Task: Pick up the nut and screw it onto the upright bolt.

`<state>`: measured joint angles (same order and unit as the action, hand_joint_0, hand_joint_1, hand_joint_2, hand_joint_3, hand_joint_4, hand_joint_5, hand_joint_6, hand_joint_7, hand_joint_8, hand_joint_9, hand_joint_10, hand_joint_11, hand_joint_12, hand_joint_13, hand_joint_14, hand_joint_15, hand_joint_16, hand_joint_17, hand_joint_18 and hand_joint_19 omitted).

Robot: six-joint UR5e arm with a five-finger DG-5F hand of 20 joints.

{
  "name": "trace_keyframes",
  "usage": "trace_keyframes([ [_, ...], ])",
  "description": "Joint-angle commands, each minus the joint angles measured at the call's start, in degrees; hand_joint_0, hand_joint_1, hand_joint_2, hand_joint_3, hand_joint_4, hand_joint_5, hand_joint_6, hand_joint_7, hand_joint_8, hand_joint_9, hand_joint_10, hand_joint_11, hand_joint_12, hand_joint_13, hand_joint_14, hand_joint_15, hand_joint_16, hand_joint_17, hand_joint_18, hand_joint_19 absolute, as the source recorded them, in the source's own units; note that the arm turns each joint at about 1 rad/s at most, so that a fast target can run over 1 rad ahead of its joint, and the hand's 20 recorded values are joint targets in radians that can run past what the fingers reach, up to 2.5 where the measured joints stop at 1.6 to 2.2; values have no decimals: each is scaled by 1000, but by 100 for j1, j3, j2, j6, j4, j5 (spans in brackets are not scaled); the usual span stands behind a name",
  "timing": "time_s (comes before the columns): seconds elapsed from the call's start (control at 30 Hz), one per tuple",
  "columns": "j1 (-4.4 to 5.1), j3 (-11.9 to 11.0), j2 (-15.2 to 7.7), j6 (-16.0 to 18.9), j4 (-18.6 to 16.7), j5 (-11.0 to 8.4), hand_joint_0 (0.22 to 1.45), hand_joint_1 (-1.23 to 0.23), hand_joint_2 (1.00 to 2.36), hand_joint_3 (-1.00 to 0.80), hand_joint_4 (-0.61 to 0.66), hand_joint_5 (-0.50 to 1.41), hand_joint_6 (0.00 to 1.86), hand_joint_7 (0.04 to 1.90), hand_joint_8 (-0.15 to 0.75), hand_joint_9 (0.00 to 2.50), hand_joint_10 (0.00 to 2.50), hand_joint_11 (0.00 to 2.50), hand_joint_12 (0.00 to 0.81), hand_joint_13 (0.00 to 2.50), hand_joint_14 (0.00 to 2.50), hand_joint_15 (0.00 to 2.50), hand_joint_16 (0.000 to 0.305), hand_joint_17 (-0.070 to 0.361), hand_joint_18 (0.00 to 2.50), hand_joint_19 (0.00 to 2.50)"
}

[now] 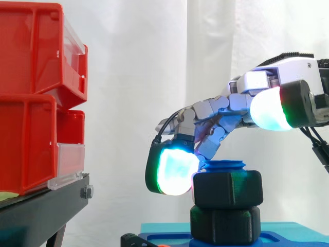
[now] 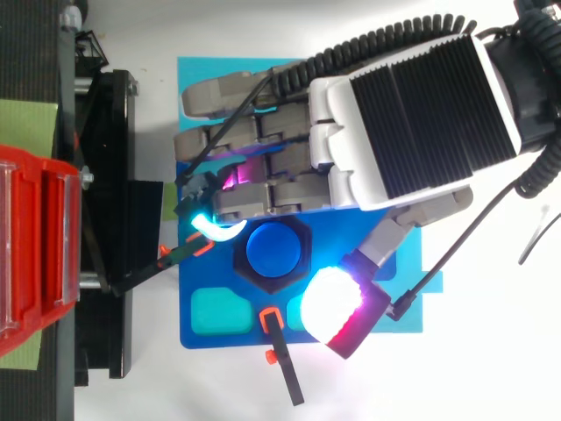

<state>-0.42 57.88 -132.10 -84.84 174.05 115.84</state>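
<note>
A black hex nut (image 1: pixel 227 189) sits on the upright blue bolt (image 2: pixel 273 248), whose top shows just above it. Below the nut a second black hex piece (image 1: pixel 224 224) rests on the blue base plate (image 2: pixel 399 303). My hand (image 2: pixel 412 114) reaches in from the right, its fingers stretched over the plate with tips bent down. One cyan-white fingertip pad (image 1: pixel 175 172) lies against the nut's left side. The thumb pad (image 1: pixel 272 110) is raised, off the nut, at its lower right in the top view. The hand is open and grips nothing.
Stacked red bins (image 1: pixel 31 98) stand on a black stand (image 1: pixel 41 211) to the left of the plate. Small orange-and-black clamps (image 2: pixel 280 351) sit at the plate's near edge. A white curtain hangs behind.
</note>
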Motion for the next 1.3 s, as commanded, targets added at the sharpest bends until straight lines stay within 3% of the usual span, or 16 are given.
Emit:
trace_keyframes([
  [0.0,-19,4,0,3,6,36,516,-91,1000,-500,149,2,593,1309,251,645,0,0,290,444,0,0,28,63,28,0],
  [0.33,-142,-58,0,-15,24,176,529,-168,1000,-500,120,28,676,1135,270,987,0,0,241,714,0,0,20,45,315,0],
  [0.67,-300,-154,0,-76,50,361,532,-176,1000,-500,93,39,703,1087,283,1255,0,0,206,933,1,0,14,31,536,0],
  [0.87,-344,-234,0,-94,112,396,532,-173,1000,-500,105,46,711,1089,279,1431,0,0,186,1027,0,7,11,25,652,0],
  [0.97,-388,-418,0,-155,349,405,531,-167,1000,-500,112,37,676,1139,284,1425,0,0,199,1013,0,9,13,29,626,0],
  [1.13,-415,-752,0,-340,762,396,525,-149,1000,-500,167,27,500,1482,299,1331,0,4,225,933,0,9,17,39,541,0],
  [1.27,-406,-787,0,-340,736,396,523,-148,1000,-500,198,-10,504,1320,298,1279,1,0,231,902,0,16,20,44,528,0],
])
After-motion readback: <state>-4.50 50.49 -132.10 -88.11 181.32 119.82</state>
